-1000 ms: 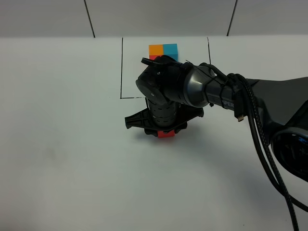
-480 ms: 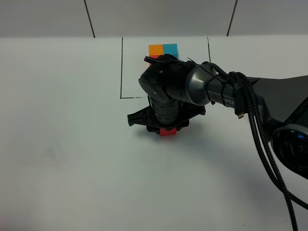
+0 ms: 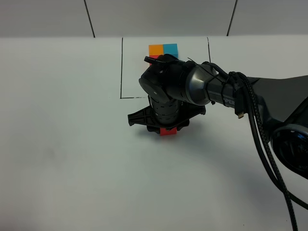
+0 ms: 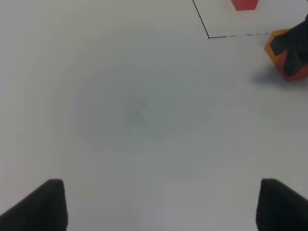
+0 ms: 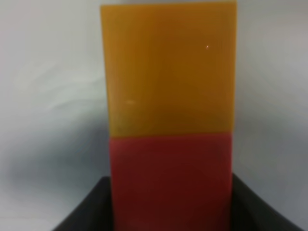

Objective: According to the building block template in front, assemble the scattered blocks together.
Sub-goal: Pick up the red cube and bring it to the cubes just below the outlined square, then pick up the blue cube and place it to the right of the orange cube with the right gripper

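Scattered blocks [image 4: 276, 50] are partly assembled: the orange block [image 5: 168, 67] and red block [image 5: 171, 178] sit flush, just outside the black outline [image 3: 121, 67] holding the building block template [image 3: 163, 49], my right gripper [image 3: 162, 127] closed on the red, my left gripper [image 4: 156, 207] open and empty, and the cyan one unseen and, I judge, yet to add.

Glossy black arm [image 3: 204, 89] — ribbed wrist, looped black cables [image 3: 254, 126]

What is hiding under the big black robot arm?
A red block peeks out below the right arm, and the right wrist view shows an orange block touching it. Anything else beneath is covered, as is part of the template.
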Action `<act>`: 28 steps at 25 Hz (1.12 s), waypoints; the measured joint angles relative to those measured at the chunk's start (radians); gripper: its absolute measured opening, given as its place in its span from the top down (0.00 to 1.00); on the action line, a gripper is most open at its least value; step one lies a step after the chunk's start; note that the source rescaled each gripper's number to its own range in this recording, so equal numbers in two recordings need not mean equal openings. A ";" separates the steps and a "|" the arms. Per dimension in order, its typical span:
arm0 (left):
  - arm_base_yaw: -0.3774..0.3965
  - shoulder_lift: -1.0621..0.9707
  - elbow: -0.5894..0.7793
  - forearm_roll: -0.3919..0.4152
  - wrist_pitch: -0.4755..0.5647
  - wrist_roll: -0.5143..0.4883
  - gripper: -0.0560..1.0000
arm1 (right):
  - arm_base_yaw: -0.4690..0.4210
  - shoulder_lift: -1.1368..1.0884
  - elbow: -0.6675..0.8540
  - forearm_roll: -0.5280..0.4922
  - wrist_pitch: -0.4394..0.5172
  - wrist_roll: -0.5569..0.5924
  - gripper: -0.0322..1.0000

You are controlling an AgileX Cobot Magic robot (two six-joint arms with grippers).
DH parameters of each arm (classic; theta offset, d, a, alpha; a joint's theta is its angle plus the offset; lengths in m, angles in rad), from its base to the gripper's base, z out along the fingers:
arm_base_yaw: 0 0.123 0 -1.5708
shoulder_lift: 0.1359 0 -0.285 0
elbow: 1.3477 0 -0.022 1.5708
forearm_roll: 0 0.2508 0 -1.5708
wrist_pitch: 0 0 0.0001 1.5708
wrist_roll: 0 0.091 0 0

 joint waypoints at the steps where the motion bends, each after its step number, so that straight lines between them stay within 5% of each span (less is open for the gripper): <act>1: 0.000 0.000 0.000 0.000 0.000 0.000 0.16 | 0.000 0.000 0.000 0.000 0.000 0.002 0.94; 21: 0.000 0.000 0.000 0.000 0.000 0.000 0.16 | 0.000 -0.001 0.000 0.000 0.003 0.072 0.94; 23: 0.000 0.000 0.000 0.000 0.000 0.000 0.16 | -0.001 -0.003 0.000 -0.007 0.012 0.072 0.86; 28: 0.000 0.000 0.000 0.000 0.000 0.000 0.16 | -0.001 -0.030 0.001 -0.016 0.052 0.057 0.39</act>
